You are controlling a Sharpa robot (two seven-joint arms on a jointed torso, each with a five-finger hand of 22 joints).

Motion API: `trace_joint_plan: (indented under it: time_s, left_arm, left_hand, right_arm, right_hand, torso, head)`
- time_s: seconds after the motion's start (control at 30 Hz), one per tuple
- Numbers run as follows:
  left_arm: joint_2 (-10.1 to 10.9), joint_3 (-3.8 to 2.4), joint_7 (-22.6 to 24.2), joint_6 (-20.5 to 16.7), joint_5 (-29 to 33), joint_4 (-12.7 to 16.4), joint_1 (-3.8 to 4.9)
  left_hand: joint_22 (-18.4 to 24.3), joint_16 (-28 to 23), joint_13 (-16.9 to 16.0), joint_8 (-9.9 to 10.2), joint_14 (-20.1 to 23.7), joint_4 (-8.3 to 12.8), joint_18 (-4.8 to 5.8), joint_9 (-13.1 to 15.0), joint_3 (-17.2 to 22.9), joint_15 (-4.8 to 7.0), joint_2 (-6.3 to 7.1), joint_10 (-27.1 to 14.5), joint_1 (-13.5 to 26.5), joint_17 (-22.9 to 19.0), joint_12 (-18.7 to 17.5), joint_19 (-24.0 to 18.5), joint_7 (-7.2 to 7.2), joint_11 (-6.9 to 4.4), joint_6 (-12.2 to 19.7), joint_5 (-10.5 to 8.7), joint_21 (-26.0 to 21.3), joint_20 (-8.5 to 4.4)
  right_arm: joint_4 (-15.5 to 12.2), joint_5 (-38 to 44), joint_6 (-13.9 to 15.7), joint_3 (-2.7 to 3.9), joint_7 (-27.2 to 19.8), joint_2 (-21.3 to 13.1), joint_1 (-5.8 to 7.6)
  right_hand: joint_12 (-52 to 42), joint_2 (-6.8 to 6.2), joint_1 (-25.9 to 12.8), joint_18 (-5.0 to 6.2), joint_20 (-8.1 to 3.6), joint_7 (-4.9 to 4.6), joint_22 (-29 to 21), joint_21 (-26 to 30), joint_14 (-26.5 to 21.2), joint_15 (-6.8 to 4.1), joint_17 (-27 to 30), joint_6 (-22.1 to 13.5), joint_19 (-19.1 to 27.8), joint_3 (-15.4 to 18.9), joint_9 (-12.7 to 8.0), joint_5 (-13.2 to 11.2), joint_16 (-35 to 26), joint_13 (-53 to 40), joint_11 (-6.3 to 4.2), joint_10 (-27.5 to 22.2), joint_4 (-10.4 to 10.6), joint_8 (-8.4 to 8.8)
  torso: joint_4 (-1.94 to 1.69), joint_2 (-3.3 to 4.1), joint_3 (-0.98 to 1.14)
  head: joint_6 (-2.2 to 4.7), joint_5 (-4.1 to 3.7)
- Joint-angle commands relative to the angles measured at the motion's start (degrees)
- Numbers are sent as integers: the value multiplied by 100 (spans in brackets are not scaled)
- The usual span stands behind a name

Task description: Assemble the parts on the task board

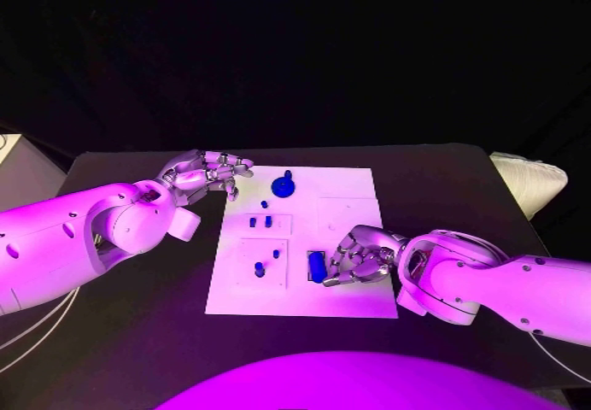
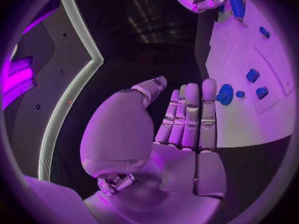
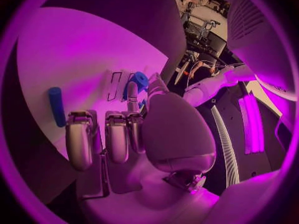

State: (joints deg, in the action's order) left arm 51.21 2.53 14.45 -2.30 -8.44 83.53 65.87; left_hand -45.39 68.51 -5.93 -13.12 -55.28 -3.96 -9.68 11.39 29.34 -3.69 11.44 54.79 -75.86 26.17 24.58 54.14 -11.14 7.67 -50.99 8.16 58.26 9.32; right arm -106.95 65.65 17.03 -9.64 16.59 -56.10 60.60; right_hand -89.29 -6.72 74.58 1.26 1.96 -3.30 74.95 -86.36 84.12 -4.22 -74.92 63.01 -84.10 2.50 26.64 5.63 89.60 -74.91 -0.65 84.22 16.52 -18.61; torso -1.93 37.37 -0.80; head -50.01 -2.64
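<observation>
The white task board (image 1: 345, 201) lies mid-table. My left hand (image 1: 207, 175) hovers at the board's far left corner with its fingers (image 2: 190, 114) stretched out and nothing in them. Just beyond them stands a round blue part (image 1: 283, 185) (image 2: 224, 93). My right hand (image 1: 357, 256) sits over the board's near right area, its fingers (image 3: 115, 137) curled down and holding a long blue part. The long blue part (image 1: 317, 266) (image 3: 56, 106) is between their tips, touching them. Small blue parts (image 1: 260, 221) (image 2: 252, 75) stand in the board's left half, with others (image 1: 260, 270) nearer me.
The black table (image 1: 123, 325) reaches out on all sides of the board. A white ribbed object (image 1: 532, 179) sits off the table's right edge, and a pale object (image 1: 6, 149) at the far left edge.
</observation>
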Motion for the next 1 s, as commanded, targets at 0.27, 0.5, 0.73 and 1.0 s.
trace_joint_plan:
  time_s: [0.27,0.5,0.73,1.0]
  left_arm:
    - [-5,-4,28,63,3,8,0]
    - [-8,-4,14,75,-1,11,0]
    - [-5,-4,4,81,-3,12,0]
    - [1,-4,-4,88,-9,17,0]
  left_hand:
    - [15,-17,-9,-11,49,-37,-80,-7,-10,-9,-12,-54,-50,8,36,-57,1,-5,48,4,-31,2]
    - [21,-17,-9,-11,50,-41,-81,-8,-12,-9,-13,-56,-50,8,37,-62,1,-4,47,4,-36,2]
    - [21,-17,-9,-11,50,-41,-81,-8,-12,-9,-13,-56,-50,8,37,-62,1,-4,47,4,-36,2]
    - [21,-17,-9,-11,50,-41,-81,-8,-12,-9,-13,-56,-50,8,37,-62,1,-4,47,4,-36,2]
  right_arm:
    - [60,335,-94,0,-27,56,-3]
    - [151,374,91,1,165,170,-4]
    - [223,401,183,1,286,261,-5]
    - [288,406,-44,1,355,329,-11]
  right_hand:
    - [-25,198,-5,-51,-35,1,1353,-33,583,-30,-1488,18,-486,-188,-38,37,32,-1486,-33,561,20,-8]
    - [-39,478,-290,-62,-41,17,1377,-79,588,-40,-1508,56,-502,-257,-65,98,40,-1493,-46,567,23,-11]
    - [-68,659,-508,-66,-48,40,1389,-100,588,-53,-1508,106,-510,-288,-68,307,40,-1507,-63,577,24,-43]
    - [-71,580,-460,-66,-55,52,1388,-95,588,-62,-1508,98,-509,-286,-70,334,40,-1509,-74,578,-12,-51]
  torso:
    - [-5,5,-3]
    - [-9,3,-1]
    - [0,3,-4]
    - [-5,1,-5]
  head:
    - [1,-14]
    - [1,-11]
    - [1,-9]
    - [1,-11]
